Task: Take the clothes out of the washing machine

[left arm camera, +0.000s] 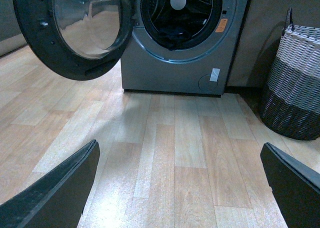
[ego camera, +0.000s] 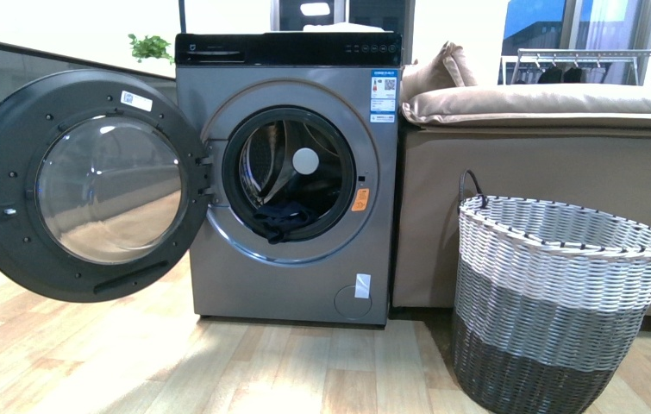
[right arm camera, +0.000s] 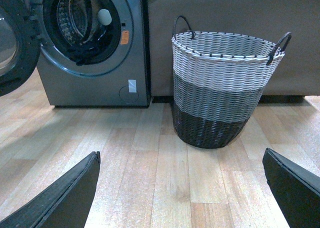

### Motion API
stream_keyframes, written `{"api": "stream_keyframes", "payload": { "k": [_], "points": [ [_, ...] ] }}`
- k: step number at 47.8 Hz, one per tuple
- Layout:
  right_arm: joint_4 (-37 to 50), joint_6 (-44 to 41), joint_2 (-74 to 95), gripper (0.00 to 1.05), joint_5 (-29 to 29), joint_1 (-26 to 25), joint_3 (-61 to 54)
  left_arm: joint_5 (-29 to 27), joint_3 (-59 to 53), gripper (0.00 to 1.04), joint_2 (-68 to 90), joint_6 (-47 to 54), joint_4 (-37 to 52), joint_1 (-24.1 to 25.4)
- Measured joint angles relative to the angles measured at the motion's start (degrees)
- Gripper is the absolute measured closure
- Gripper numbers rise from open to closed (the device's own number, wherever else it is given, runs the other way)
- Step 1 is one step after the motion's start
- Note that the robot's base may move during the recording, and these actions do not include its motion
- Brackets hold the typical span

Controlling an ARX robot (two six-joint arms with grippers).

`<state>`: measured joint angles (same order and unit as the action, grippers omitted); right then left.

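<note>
I see open wooden floor (ego camera: 218, 371) all the way up to the washing machine (ego camera: 291, 285). Its door (ego camera: 3, 185) is swung wide to the left and walls off that side. The round mouth is clear to reach into, with the clothes (ego camera: 285, 220) lying at its lower lip. To the right, the sofa (ego camera: 520, 198) stands just beside the machine, and 1 open-topped basket (ego camera: 554, 345) stands in front of the sofa.

Clothes (ego camera: 284, 220) lie inside the washing machine (ego camera: 291, 285), basket (ego camera: 554, 310) to its right.
</note>
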<state>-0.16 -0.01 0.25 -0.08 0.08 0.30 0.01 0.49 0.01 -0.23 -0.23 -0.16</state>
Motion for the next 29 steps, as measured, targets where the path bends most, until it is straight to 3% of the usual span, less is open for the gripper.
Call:
{"api": "stream_keyframes", "payload": {
  "k": [29],
  "points": [
    [0.00, 0.00, 0.00, 0.08, 0.02, 0.00, 0.00, -0.02, 0.00, 0.07, 0.00, 0.00, 0.00, 0.00]
  ]
}}
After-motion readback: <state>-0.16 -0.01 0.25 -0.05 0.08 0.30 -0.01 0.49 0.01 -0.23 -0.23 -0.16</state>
